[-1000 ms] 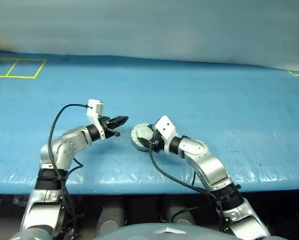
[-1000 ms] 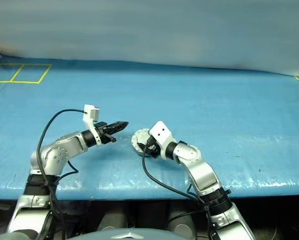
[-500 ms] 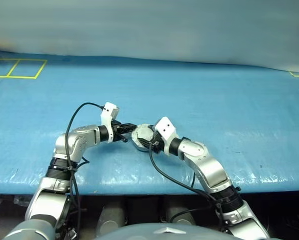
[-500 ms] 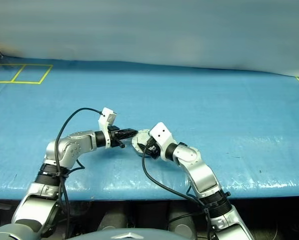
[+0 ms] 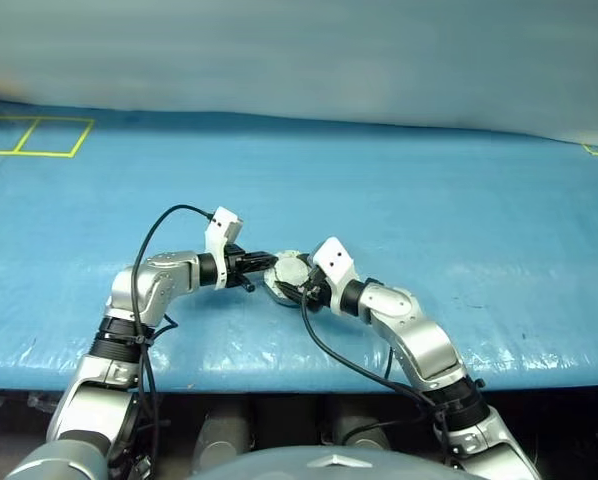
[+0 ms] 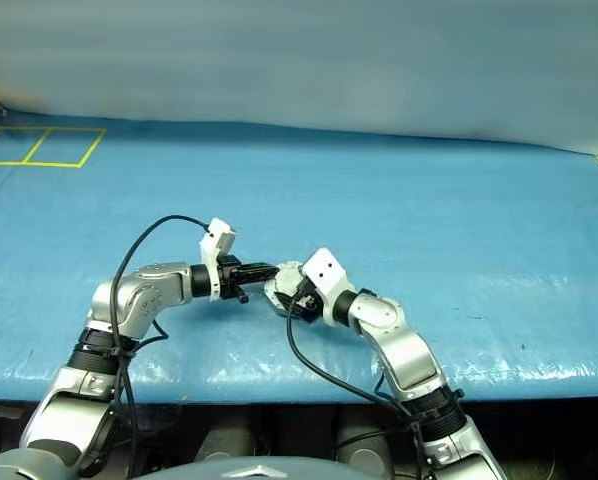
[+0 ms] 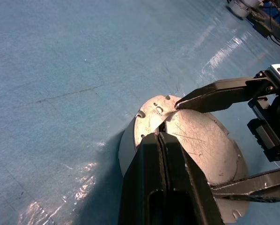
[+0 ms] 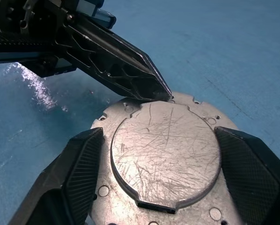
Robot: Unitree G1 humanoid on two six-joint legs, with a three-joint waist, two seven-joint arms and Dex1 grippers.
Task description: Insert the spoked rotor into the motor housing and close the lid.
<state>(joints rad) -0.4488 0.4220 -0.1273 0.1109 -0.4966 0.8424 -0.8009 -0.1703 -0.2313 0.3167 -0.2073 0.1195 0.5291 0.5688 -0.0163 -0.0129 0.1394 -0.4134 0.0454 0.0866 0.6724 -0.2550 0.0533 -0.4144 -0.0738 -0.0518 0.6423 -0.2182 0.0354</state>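
1. The lid (image 8: 165, 150) is down over the motor housing (image 7: 130, 143), hiding the inside.
2. Right gripper (image 8: 163, 164) straddles the lid, fingers spread beside its rim.
3. Left gripper (image 7: 164, 137), clenched, tips touching the lid's edge.

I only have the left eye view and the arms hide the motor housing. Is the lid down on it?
Observer: Yes, the lid lies flat on the motor housing, scratched outer face up.
Operator: Where is the left gripper?
Observer: The left gripper is shut, its tip at the edge of the lid's raised centre.
Operator: And the right?
Observer: The right gripper is open, one finger on each side of the raised centre.
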